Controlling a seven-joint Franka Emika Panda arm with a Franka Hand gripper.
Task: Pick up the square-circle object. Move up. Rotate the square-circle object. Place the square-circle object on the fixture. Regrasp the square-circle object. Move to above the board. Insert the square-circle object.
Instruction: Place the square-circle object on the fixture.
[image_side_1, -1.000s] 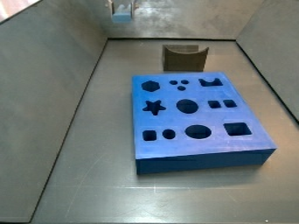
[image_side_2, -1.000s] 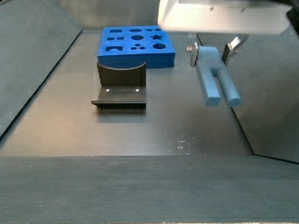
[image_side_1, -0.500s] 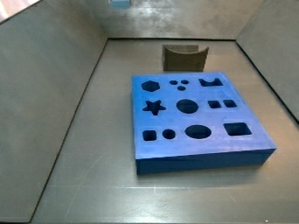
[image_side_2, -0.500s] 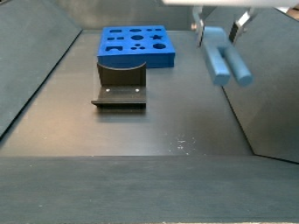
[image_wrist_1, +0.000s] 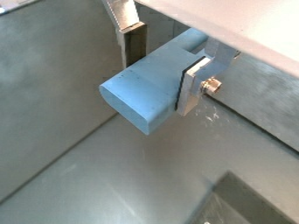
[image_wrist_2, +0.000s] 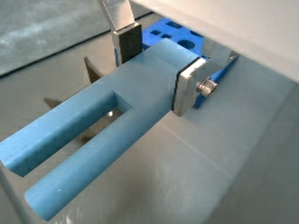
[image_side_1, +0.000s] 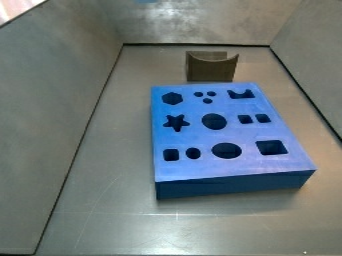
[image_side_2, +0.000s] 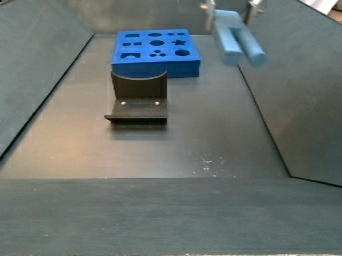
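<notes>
Higher than a second ago, the slim light blue-grey square-circle object (image_side_2: 238, 40) hangs tilted, clamped in the gripper (image_wrist_2: 158, 59) near the bright-blue board (image_side_2: 156, 53); only its fingers (image_wrist_1: 193, 83) show, the body cropped.

The peg (image_wrist_2: 93, 140) is light blue, clamped between the gripper's (image_wrist_2: 158, 61) silver plates with dark pads. The board (image_side_1: 227, 135) is bright blue with dark cut-outs. The fixture (image_side_2: 138, 97) is dark olive-brown on a grey floor (image_side_1: 94, 200).
</notes>
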